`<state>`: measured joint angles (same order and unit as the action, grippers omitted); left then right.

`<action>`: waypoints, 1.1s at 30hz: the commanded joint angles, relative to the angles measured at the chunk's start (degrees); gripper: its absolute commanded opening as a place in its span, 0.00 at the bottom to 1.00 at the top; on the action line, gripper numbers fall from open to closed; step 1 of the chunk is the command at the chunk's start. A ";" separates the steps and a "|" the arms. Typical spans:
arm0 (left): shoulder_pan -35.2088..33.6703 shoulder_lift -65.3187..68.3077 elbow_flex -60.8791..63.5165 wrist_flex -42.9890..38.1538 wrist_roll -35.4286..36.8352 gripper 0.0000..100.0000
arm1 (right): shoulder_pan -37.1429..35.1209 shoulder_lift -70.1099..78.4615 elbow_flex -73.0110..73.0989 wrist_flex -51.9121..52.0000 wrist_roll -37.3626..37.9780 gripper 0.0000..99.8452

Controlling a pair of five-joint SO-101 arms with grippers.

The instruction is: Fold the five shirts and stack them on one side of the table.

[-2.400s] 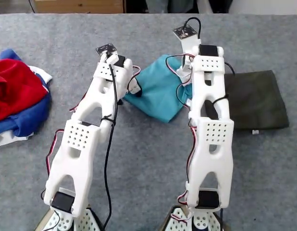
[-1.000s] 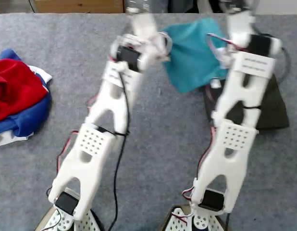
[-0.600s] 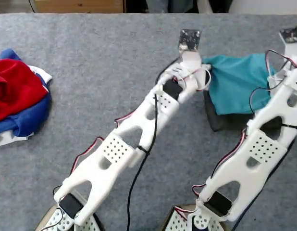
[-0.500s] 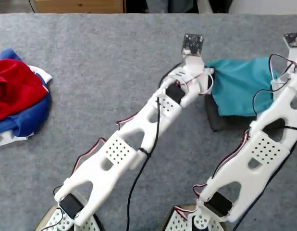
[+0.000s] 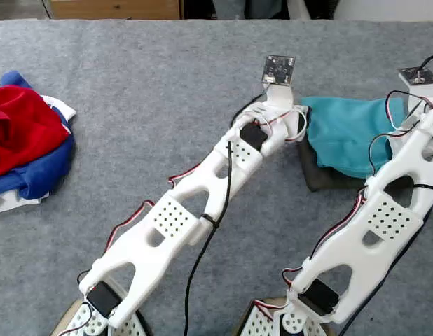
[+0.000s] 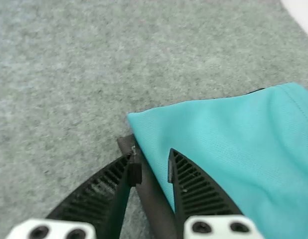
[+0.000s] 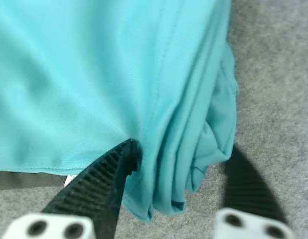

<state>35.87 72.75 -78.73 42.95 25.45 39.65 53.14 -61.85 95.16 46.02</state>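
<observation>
A folded teal shirt (image 5: 346,136) lies on top of a dark green shirt (image 5: 316,176) at the right side of the table. My left gripper (image 5: 300,124) is at the teal shirt's far-left corner. It stands narrowly open (image 6: 152,168), with the dark shirt's edge (image 6: 153,191) showing in the gap. My right gripper (image 5: 407,120) is at the teal shirt's right edge. It is open (image 7: 186,164), and the thick folded edge (image 7: 194,149) sits between its wide-set fingers. One fingertip (image 7: 125,155) presses into the cloth.
A heap of unfolded shirts sits at the table's left edge: red (image 5: 20,129) on top, blue (image 5: 38,175) and white (image 5: 6,204) beneath. The grey cloth-covered table (image 5: 167,77) stretches between the heap and the arms. A wooden cabinet (image 5: 115,8) stands behind the far edge.
Both arms carried the teal shirt from the table's middle to the right and set it down on the dark green shirt. In the last half second it sank flatter.
</observation>
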 commanded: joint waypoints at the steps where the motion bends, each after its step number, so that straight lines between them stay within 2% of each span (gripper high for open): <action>1: -2.42 -8.70 -2.95 5.36 -0.26 0.11 | 1.67 -4.00 -5.93 -1.76 -1.58 0.48; 3: -4.26 -10.81 -5.05 7.47 -1.49 0.11 | 1.67 -4.00 -9.98 -3.69 -3.96 0.45; 6: -8.04 -12.92 -6.99 8.88 -7.82 0.11 | 0.26 -4.00 -16.31 -4.40 -5.80 0.35; 11: -12.26 -14.95 -7.60 19.69 -9.14 0.11 | -5.10 -2.15 -16.57 -3.43 -8.97 0.01; 14: -13.67 -15.12 -7.60 24.18 -9.14 0.11 | -6.42 2.77 -13.58 -6.95 -10.46 0.07; 18: -15.43 -15.12 -7.60 26.46 -8.88 0.11 | -5.45 12.35 -12.09 -16.88 -11.08 0.02; 21: -16.48 -15.12 -7.60 27.34 -8.88 0.11 | -4.31 17.54 -13.49 -21.80 -11.08 0.02; 23: -17.19 -15.12 -7.60 28.13 -9.05 0.11 | -4.57 19.03 -16.40 -19.60 -10.90 0.02; 26: -19.03 -15.21 -9.71 29.63 -9.14 0.11 | -5.27 18.77 -25.71 -11.08 -10.73 0.02; 29: -22.55 -15.21 -16.75 34.90 -9.23 0.11 | -6.42 18.33 -34.86 -3.08 -10.55 0.03; 33: -30.64 -19.43 -16.66 44.13 -9.32 0.11 | -8.35 14.20 -33.54 1.93 -7.30 0.03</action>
<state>11.08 60.44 -92.09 80.66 16.92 33.23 71.60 -92.44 93.67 36.97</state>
